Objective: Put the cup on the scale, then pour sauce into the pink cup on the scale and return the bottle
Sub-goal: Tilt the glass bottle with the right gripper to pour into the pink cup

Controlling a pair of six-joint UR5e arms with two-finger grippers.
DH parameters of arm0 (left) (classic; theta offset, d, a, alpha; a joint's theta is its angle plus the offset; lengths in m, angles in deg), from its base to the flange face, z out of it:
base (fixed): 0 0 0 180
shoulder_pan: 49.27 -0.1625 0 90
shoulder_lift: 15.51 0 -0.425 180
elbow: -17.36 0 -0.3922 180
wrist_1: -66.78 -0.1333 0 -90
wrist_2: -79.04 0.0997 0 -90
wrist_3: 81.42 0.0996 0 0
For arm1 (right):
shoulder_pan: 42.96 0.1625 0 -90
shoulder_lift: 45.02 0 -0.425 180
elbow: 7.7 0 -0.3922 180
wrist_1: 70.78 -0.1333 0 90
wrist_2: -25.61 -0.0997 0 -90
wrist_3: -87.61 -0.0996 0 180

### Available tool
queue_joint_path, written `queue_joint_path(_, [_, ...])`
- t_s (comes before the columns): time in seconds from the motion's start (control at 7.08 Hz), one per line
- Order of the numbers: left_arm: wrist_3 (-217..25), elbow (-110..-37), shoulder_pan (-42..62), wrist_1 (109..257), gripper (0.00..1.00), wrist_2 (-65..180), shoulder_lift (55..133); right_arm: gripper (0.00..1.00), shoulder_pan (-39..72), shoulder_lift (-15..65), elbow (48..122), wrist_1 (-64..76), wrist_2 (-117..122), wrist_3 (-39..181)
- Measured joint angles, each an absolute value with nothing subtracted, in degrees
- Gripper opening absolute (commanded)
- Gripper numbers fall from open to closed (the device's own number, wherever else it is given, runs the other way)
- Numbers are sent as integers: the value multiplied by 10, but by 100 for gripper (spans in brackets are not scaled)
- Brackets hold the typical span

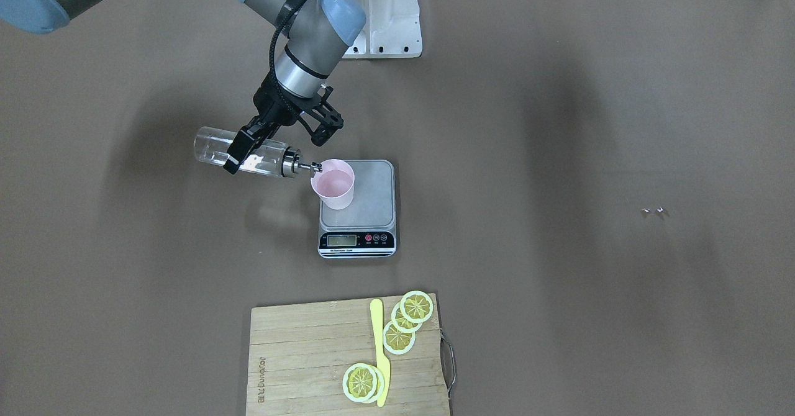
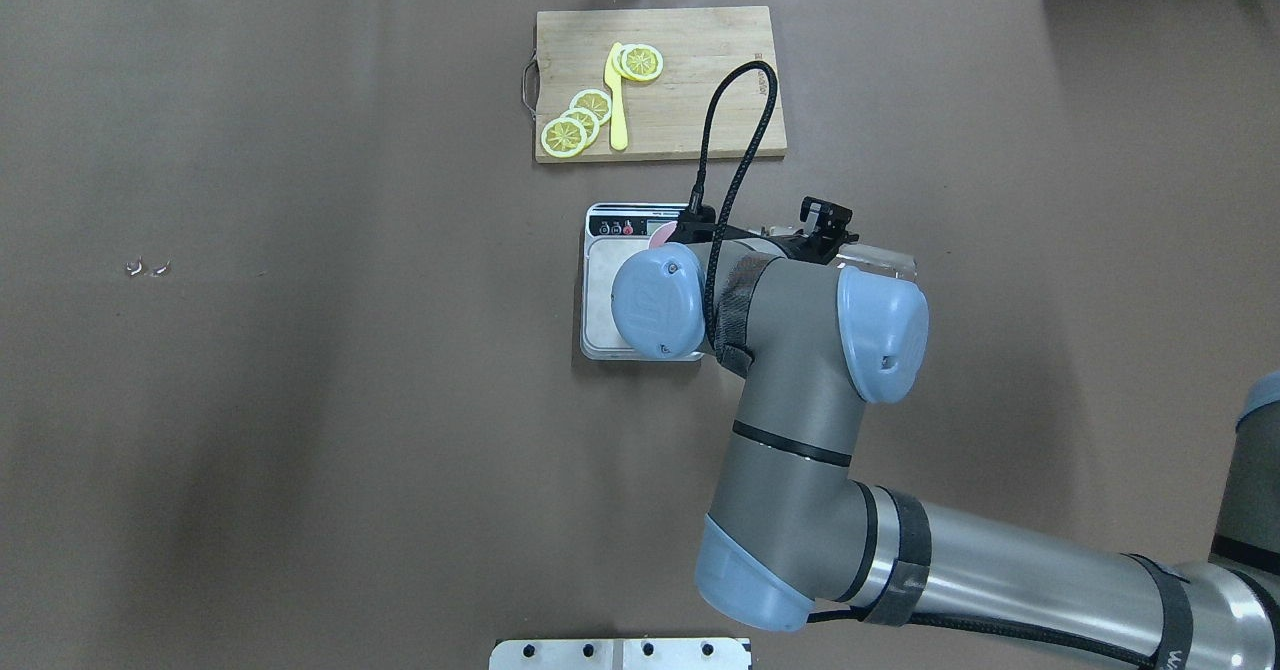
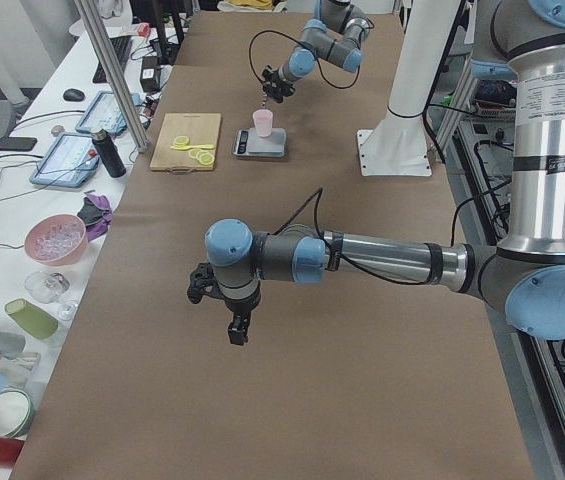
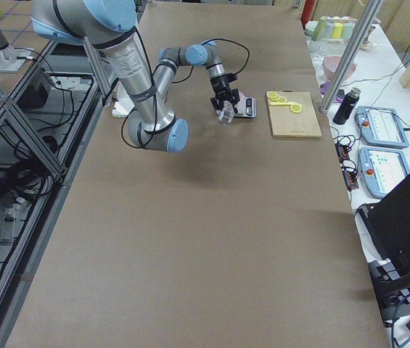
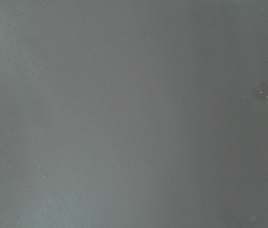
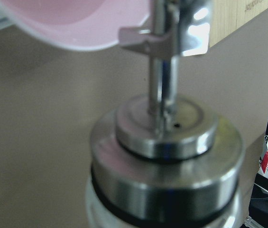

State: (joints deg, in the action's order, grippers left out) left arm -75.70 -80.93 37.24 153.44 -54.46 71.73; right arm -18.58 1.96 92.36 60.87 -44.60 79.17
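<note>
The pale pink cup (image 1: 333,183) stands upright on the left part of the scale (image 1: 366,208), whose display faces the front-facing camera. My right gripper (image 1: 243,150) is shut on the clear glass bottle (image 1: 211,146) and holds it tipped almost flat, left of the cup. Its silver spout (image 1: 308,167) reaches over the cup's rim. In the right wrist view the spout (image 6: 164,71) points at the cup (image 6: 77,23). I cannot make out the clear liquid. My left gripper (image 3: 237,325) hangs over bare table, far from the scale; I cannot tell whether it is open.
A wooden cutting board (image 1: 298,366) lies in front of the scale with lemon slices (image 1: 407,323) and a yellow knife (image 1: 380,354). The white arm mount (image 1: 385,18) stands behind the scale. Two small specks (image 1: 652,211) lie on the brown table.
</note>
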Motion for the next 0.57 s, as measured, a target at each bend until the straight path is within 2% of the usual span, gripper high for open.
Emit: queue_joint_path(0.57, [-756, -812, 376, 1534, 99, -545, 718, 35, -190, 11, 922, 651, -443, 792])
